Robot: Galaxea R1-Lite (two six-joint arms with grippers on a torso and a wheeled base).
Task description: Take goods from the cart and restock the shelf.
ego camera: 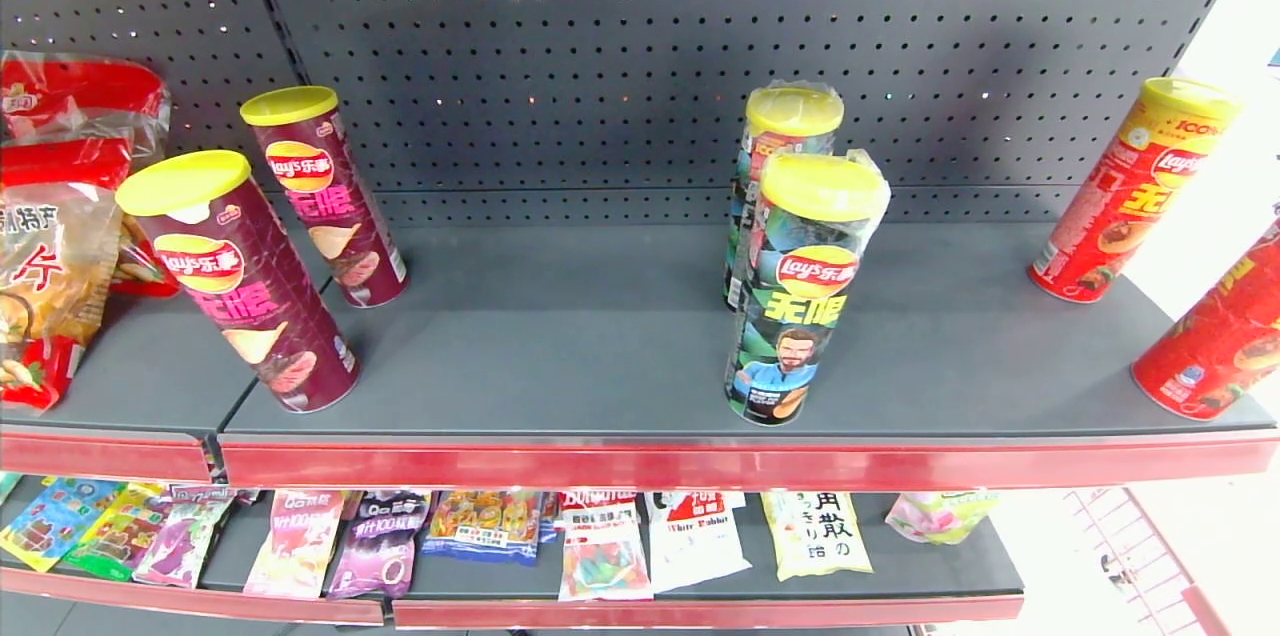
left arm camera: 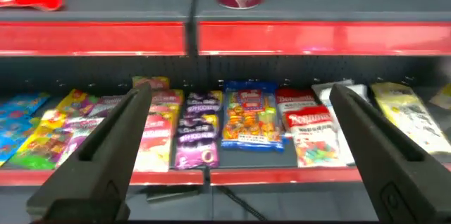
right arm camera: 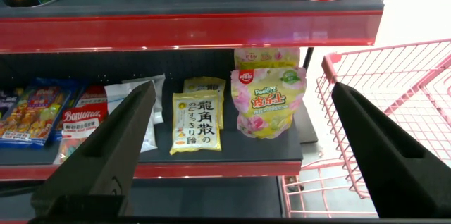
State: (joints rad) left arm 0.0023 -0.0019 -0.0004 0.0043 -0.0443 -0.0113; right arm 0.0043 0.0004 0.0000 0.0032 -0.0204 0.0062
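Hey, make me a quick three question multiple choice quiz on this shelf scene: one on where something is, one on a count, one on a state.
1. Where is the red wire cart relative to the lower shelf?
A) off its left end
B) off its right end
C) on top of it

2. How many chip cans stand on the upper shelf?
A) four
B) six
C) eight

3. The right gripper is:
A) open and empty
B) shut on a can
C) shut on a bag

Answers:
1 B, the head view shows it low down, past the shelf's right end.
2 B, there are two maroon, two green and two red.
3 A, its fingers stand wide apart with nothing between them.
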